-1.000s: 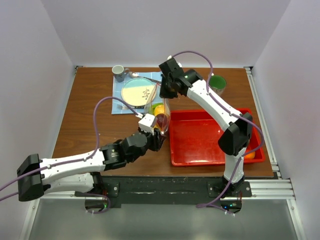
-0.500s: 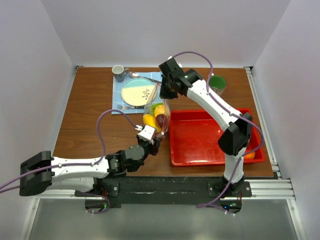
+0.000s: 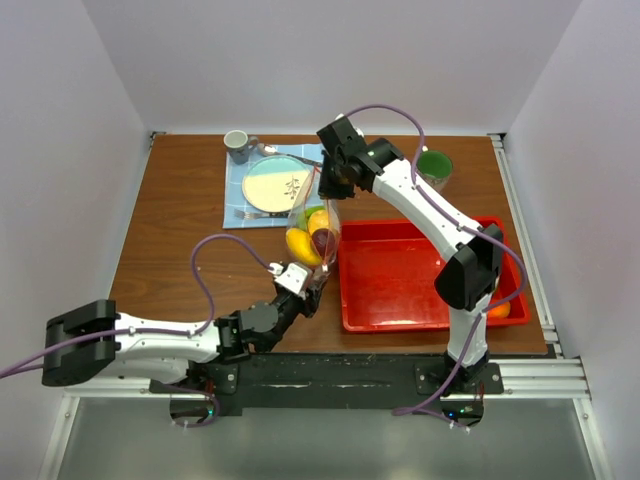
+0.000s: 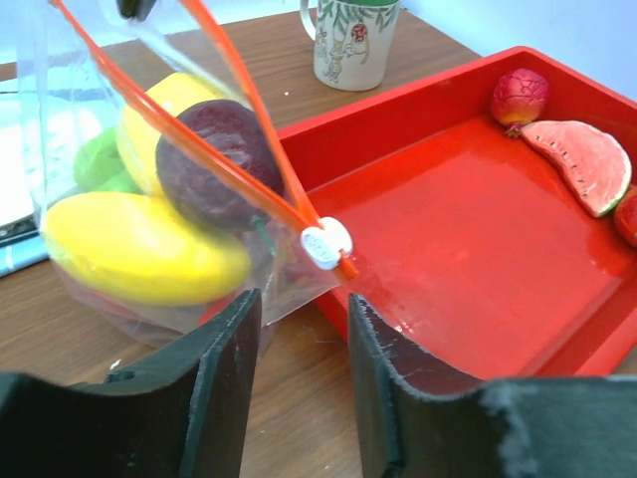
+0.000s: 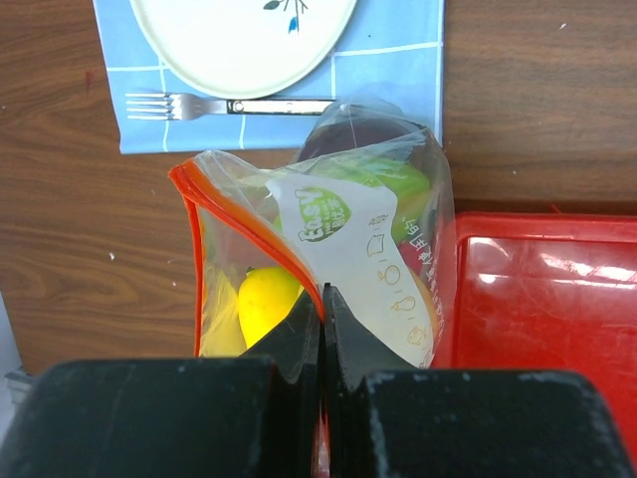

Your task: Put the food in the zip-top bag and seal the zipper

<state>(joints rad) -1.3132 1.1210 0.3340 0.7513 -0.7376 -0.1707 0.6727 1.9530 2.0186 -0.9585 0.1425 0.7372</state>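
Left gripper [image 4: 299,309] spread apart, nothing between its matte black, rough-edged fingers. Just ahead of them, the sagging lower corner of the zip-top bag [image 4: 70,110]: clear, crinkly film held up above the brown wood-grain counter [image 4: 299,418]. Inside, the food: a smooth yellow mango-shaped piece [image 4: 139,261] lowest, a round dark purple one [image 4: 194,189] above it, a green one [image 4: 100,164] farther back. Ahead and slightly right of the fingers, a small white slider [image 4: 325,242] at the end of the zipper [image 5: 196,289], a thin orange-red strip. Off to the right, a glossy red plastic tray [image 4: 478,249], with a watermelon-like wedge [image 4: 587,164] and a knobbly red ball [image 4: 520,97] at its far side. Right gripper [image 5: 322,304] pressed together, pinching the zipper at the bag's top edge; mouth gaping beside the pinch, pouch hanging below the fingers.
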